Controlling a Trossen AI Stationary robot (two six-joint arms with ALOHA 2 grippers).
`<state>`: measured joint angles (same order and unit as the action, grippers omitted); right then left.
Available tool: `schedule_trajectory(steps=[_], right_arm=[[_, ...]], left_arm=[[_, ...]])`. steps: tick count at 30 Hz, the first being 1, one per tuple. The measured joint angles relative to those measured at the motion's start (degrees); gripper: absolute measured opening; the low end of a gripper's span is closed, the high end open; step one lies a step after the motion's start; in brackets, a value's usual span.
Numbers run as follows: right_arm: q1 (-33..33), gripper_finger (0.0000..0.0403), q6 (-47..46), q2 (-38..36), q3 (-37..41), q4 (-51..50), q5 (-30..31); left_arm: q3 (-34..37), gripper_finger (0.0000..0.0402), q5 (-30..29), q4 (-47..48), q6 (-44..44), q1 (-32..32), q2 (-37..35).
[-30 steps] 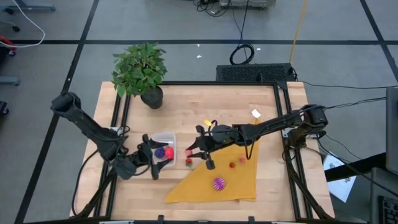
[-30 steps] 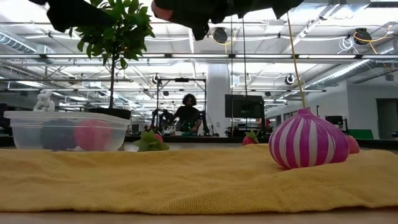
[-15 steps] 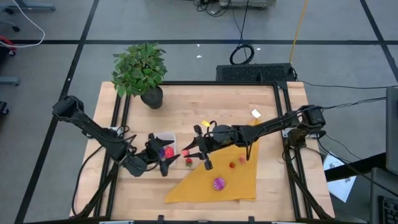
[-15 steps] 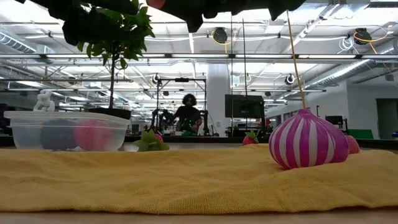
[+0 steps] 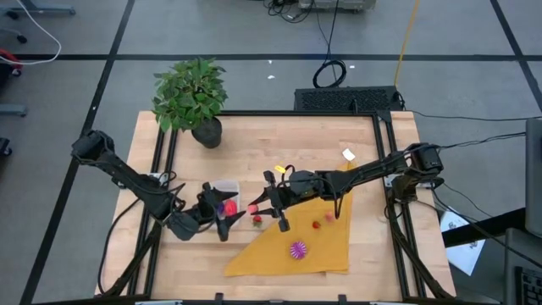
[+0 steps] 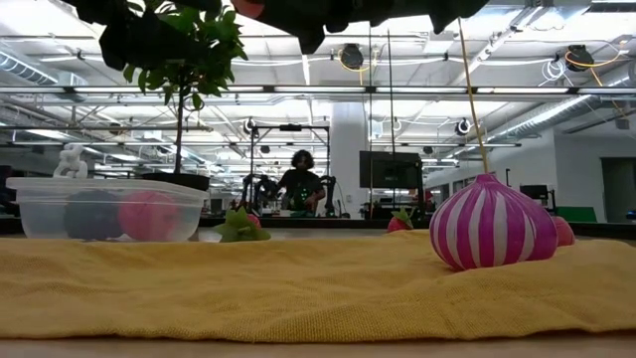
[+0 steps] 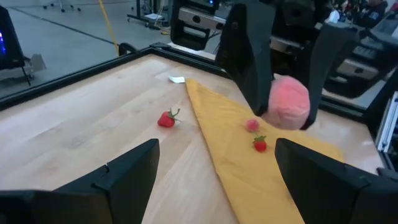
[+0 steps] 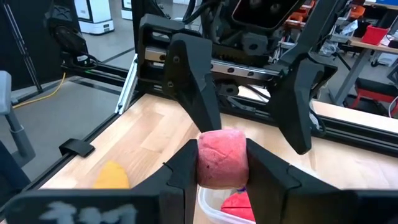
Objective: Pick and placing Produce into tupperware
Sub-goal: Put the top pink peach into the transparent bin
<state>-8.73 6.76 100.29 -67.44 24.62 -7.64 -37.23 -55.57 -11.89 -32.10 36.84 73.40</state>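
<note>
Between our two arms, just past the near end of the tupperware, the right gripper [image 5: 252,207] hangs above the table with its fingers closed on a pink piece of produce [image 8: 222,157], a soft rounded lump that shows in the left wrist view pinched between the two dark fingers [image 7: 249,59]. Facing it from the other side, the left gripper [image 5: 227,217] stands with its fingers spread wide and nothing between them, so near that the two claws almost meet over the box's right edge.

From the right claw, the tupperware [image 5: 222,196] lies just toward the left arm and slightly toward the potted plant [image 5: 191,93]; in the right wrist view its clear rim and a red piece already inside sit directly below and a little ahead of the held lump. We judge that the drop turns on this short offset: the pink piece seems to hang at the rim, not yet squarely over the opening.

Inside the box the low view shows a purple piece [image 6: 91,216] and a pink piece [image 6: 147,215]. Left out on the yellow cloth [image 5: 315,246] are the striped magenta ball [image 5: 297,249], a small red strawberry and a small pink piece.
</note>
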Motion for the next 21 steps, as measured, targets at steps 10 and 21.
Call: schedule_trajectory(steps=[10,21], right_arm=[[0.0,0.0095,-0.06,0.0,0.0,0.0,0.0],[0.0,0.0096,-0.59,0.0,0.0,0.31,0.0]], left_arm=[[0.0,0.0326,1.15,1.89,-5.56,-0.13,-0.08],[0.0,0.0326,11.86,-0.26,1.26,-0.25,-0.08]])
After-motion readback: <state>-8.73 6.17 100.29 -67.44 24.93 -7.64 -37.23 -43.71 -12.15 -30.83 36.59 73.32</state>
